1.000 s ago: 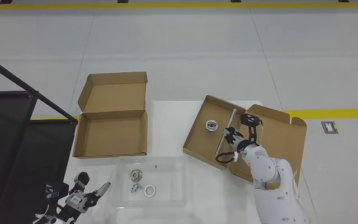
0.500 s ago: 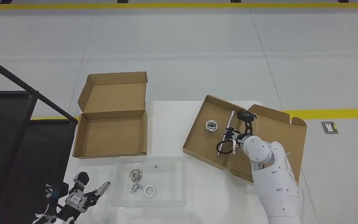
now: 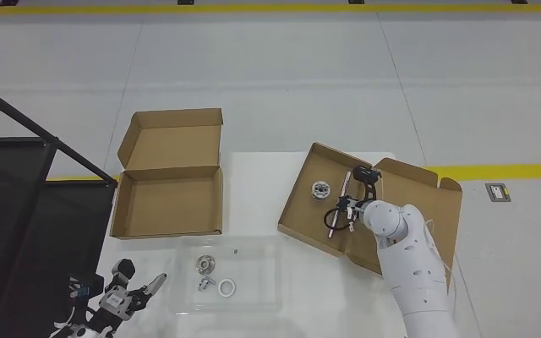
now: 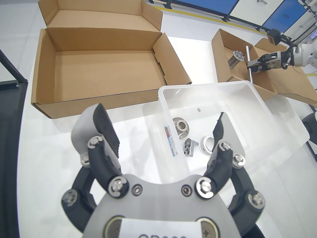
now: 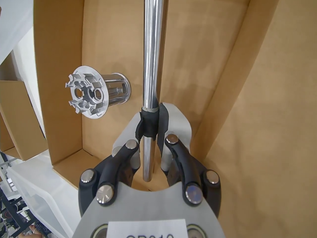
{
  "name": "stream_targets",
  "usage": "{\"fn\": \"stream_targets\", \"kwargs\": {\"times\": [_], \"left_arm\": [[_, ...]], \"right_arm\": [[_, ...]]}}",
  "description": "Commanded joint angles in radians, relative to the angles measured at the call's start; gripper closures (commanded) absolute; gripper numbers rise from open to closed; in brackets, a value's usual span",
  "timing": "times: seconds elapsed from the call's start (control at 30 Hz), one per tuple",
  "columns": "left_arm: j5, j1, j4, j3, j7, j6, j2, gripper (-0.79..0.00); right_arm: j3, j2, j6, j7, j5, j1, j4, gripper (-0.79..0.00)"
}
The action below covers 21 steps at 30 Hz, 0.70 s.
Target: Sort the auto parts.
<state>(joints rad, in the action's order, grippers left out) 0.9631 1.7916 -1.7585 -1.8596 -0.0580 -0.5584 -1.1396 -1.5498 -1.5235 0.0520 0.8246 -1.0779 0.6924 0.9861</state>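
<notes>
Since a second ago the right arm has swung its wrist inward over the right-hand cardboard box (image 3: 300, 213), carrying the steel rod (image 3: 347, 180) a little toward the box's middle; the left arm has not shifted. The right gripper (image 5: 151, 120) is clamped on the rod near its middle, pads pinching the shaft so about half of its length juts forward over the box floor. I judge that middle grip lets one end be laid down first. Whether the rod already touches the cardboard I cannot tell.

Beside the rod, apart from it, a splined hub (image 5: 96, 92) stands on its end in the same box, so I take this box as the place for the larger turned parts, with the rod kept clear to avoid knocking the hub.

The left gripper (image 4: 160, 115) hangs over the near edge of the table (image 3: 254, 177) with its fingers spread wide and nothing between them, facing the clear plastic bin (image 4: 205, 85). In the bin lie a flanged collar (image 4: 180, 126), a small bracket (image 4: 189, 147) and a ring (image 4: 206, 144), close together and unsorted. The left-hand cardboard box (image 4: 99, 68) sits open behind the bin, presumably for those smaller pieces.
</notes>
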Motion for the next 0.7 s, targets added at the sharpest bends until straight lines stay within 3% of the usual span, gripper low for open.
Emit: {"fn": "stream_targets", "kwargs": {"times": [0.0, 0.1, 0.27, 0.43, 0.67], "left_arm": [[-0.001, 0.000, 0.000, 0.000, 0.000, 0.000, 0.000, -0.785], [-0.001, 0.001, 0.000, -0.001, 0.000, 0.000, 0.000, -0.785], [-0.001, 0.002, -0.001, -0.002, 0.000, -0.001, 0.000, -0.785], [0.000, 0.003, -0.002, -0.002, -0.002, 0.001, 0.000, -0.785], [0.002, 0.005, -0.005, -0.001, -0.005, 0.002, 0.000, -0.785]], "right_arm": [[0.006, 0.001, 0.008, -0.005, 0.000, -0.002, 0.001, -0.413], [0.013, 0.003, 0.015, -0.023, 0.003, 0.009, 0.022, -0.449], [0.035, 0.005, 0.030, -0.064, -0.006, 0.058, 0.119, -0.382], [0.070, 0.006, -0.055, -0.139, 0.019, 0.177, 0.349, -0.369], [0.197, 0.013, -0.170, -0.122, -0.082, 0.327, 0.676, -0.360]]}}
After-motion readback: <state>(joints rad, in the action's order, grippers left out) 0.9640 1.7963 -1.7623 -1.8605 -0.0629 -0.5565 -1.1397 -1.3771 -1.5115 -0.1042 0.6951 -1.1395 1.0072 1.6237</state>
